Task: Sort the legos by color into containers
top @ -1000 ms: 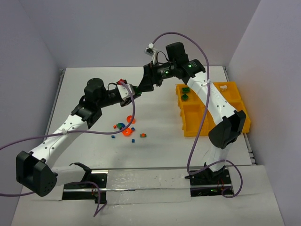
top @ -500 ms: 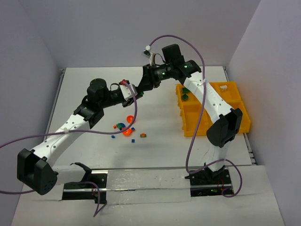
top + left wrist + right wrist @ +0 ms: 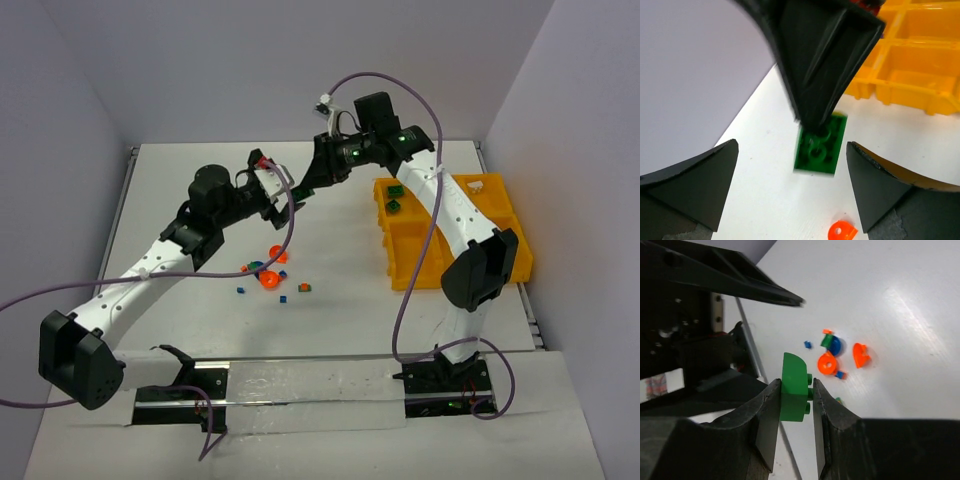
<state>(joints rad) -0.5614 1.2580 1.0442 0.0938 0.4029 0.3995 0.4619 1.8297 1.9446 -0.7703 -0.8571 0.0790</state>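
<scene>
Yellow-orange plastic forms the tray [image 3: 408, 281] on the right side of the white table [image 3: 340, 250], and in the overhead view two green bricks [image 3: 394, 207] lie in its far-left compartment. The loose legos [image 3: 268, 272], orange, blue and green, lie scattered left of the table's middle, well apart from the tray. Both arms reach toward the far middle of the table, where the left gripper [image 3: 275, 185] and the right gripper [image 3: 302, 188] meet tip to tip. A speck of green between them is probably a brick, though it is too small here to be sure. The left wrist view shows the left fingers [image 3: 695, 185] spread wide, holding nothing. A green brick [image 3: 819, 145] hangs in the gap between them, touching neither, and the right gripper's black fingers pinch its upper end from above. An orange bit [image 3: 842, 231] lies on the table at the bottom edge, and the tray fills the upper right corner. In the right wrist view the right fingers [image 3: 770, 420] have narrowed onto that green brick, one pad on each side, with its studs facing the right-hand pad. On the table beyond lie an orange ring piece [image 3: 827, 363], a blue dome [image 3: 835, 345], an orange notched piece [image 3: 860, 354] and tiny blue bits [image 3: 807, 344]. One dark finger of the left gripper crosses the upper left.
</scene>
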